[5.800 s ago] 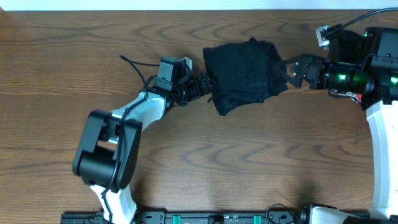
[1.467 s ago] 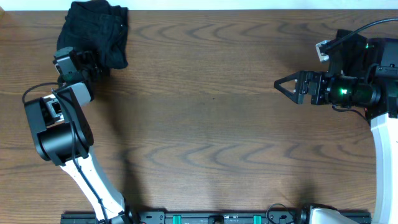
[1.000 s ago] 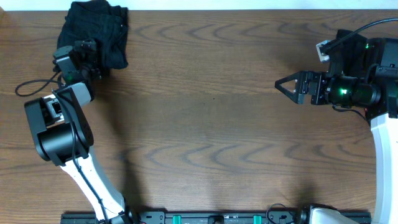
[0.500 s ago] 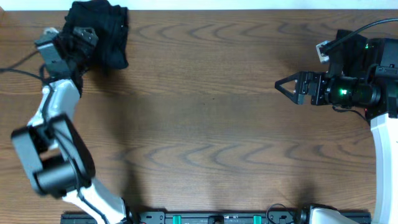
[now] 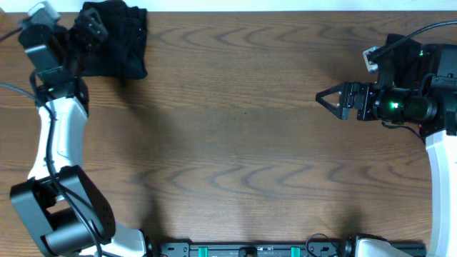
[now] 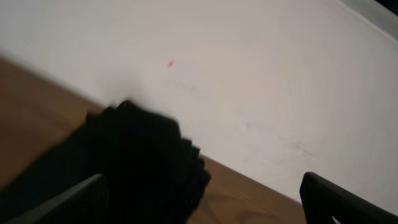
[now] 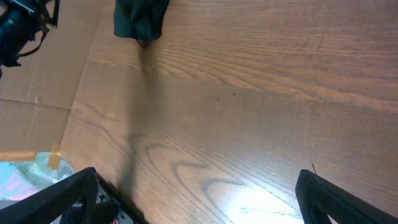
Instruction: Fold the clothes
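Bunched plain black fabric garment (image 6: 137, 162), blurred in the left wrist view and cut off by the picture's bottom edge. Overhead, the black two-finger left gripper (image 5: 91, 32) hides its left side.

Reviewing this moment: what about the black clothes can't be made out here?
Overhead: the clothes have their left edge hidden under the left hand; folds lost, black on black.
Left wrist: blurred; bottom edge cuts the clothes off.
Right wrist: clothes tiny, cut off by the top edge.
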Controlling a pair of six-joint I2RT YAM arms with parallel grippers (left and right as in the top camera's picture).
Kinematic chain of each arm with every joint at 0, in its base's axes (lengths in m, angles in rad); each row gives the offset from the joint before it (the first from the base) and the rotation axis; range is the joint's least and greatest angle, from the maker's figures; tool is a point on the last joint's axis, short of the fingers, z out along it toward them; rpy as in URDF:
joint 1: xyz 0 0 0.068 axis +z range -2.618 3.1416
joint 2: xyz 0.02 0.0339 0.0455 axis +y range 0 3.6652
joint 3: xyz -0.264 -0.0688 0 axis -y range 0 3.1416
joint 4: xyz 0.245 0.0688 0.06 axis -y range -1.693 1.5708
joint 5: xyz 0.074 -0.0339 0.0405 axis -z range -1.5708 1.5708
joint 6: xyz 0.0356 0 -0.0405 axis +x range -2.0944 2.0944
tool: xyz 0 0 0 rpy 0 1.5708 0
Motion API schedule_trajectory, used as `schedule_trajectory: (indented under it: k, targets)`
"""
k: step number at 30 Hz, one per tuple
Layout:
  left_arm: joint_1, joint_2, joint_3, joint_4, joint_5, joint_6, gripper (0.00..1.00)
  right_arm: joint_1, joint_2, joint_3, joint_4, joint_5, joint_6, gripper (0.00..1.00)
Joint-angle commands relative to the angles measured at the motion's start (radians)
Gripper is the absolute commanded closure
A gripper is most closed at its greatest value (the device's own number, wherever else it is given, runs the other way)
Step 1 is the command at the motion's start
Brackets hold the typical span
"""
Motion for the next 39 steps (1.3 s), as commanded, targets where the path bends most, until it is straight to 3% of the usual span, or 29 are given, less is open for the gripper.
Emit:
schedule_trajectory:
  k: [1,3,5,8,14,21,28,31,34,39]
  targets:
    - [-0.05,0.037,0.003,0.04,-0.06,0.246,0.0,-0.003,-0.014,0.016,0.005,-0.003,-0.005,0.01]
    - [-0.078,0.053,0.008,0.055,-0.137,0.326,0.25,-0.003,-0.014,0.016,0.006,-0.003,-0.005,0.01]
    - [-0.108,0.082,0.017,0.077,-0.214,0.4,0.62,-0.003,-0.014,0.016,0.006,-0.003,-0.005,0.01]
    - [-0.131,0.137,0.018,0.179,-0.3,0.408,0.88,-0.003,-0.014,0.016,0.006,-0.003,-0.004,0.01]
    - [-0.13,0.26,0.018,0.38,-0.304,0.408,0.92,-0.003,-0.014,0.016,-0.005,-0.002,-0.005,0.01]
    - [-0.131,0.391,0.023,0.365,-0.304,0.432,0.92,-0.003,-0.014,0.016,-0.006,-0.002,-0.004,0.01]
    - [-0.13,0.428,0.112,0.1,-0.317,0.524,0.86,-0.003,-0.014,0.016,-0.005,-0.002,-0.004,0.01]
    - [-0.13,0.426,0.24,-0.112,-0.32,0.523,0.84,-0.003,-0.014,0.016,-0.005,-0.002,-0.004,0.01]
    - [-0.13,0.426,0.381,-0.291,-0.319,0.504,0.86,-0.003,-0.014,0.016,-0.005,-0.002,-0.004,0.01]
    - [-0.13,0.426,0.57,-0.438,-0.319,0.504,0.9,-0.003,-0.014,0.016,-0.005,-0.002,-0.005,0.01]
